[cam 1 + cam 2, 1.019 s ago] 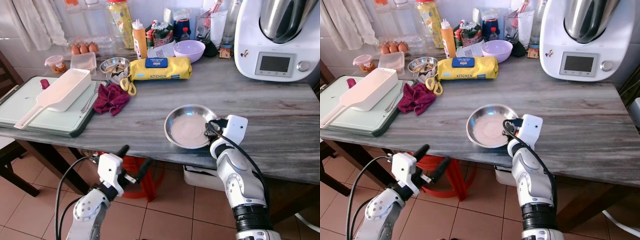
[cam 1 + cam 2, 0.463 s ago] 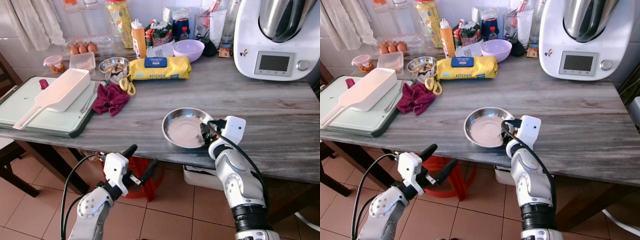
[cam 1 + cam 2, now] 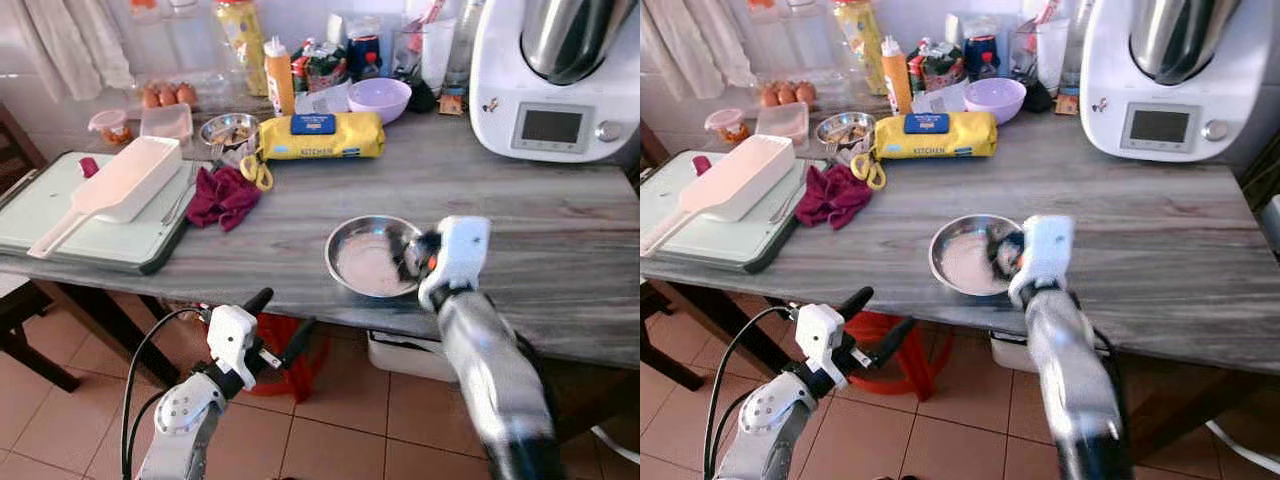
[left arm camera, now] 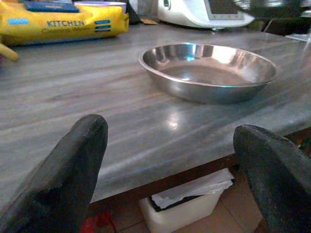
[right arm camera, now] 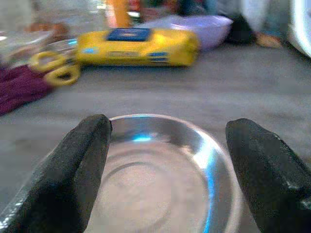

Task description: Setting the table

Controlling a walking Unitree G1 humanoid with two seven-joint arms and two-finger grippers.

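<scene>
A shallow round stainless-steel bowl [image 3: 372, 256] sits near the front edge of the grey wood-grain table [image 3: 560, 230], with bare tabletop open to its right. The right gripper [image 5: 170, 160] hovers at the bowl's right rim, its black fingers spread wide and holding nothing. The left gripper [image 3: 275, 322] hovers just in front of the table edge, over the tiled floor [image 3: 340, 440], fingers apart. A maroon cloth [image 3: 222, 196] lies well left of the bowl.
</scene>
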